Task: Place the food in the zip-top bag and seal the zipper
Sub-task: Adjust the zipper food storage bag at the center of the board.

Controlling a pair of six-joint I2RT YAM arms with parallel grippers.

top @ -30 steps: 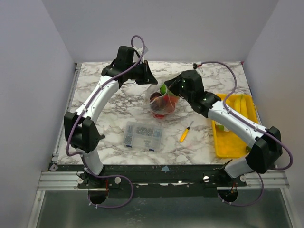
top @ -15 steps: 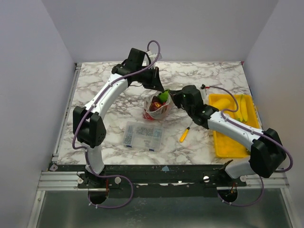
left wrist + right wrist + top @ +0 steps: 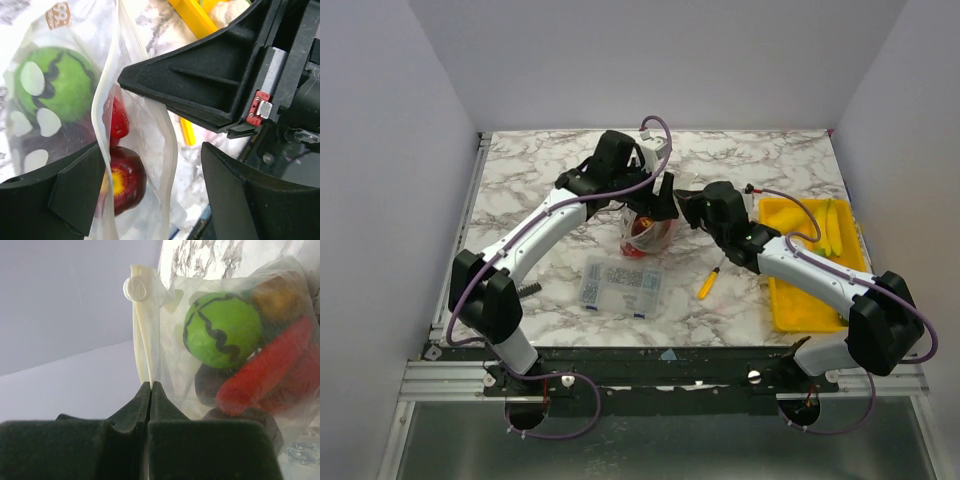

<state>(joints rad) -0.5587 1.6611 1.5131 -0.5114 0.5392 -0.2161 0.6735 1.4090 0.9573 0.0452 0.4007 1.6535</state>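
Left tool [image 3: 150, 192] newly wide, zipper [image 3: 171, 150] between its fingers [image 3: 75, 197].

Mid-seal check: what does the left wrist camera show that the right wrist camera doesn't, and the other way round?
Only the left wrist: the left gripper open, its fingers standing either side of the bag's rim without pinching it, and a corner of the yellow tray beyond. Only the right wrist: the white slider above the right gripper's fingertips. Both: the right gripper shut on the zipper strip, the clear bag, the zipper strip and the green striped ball inside the bag.
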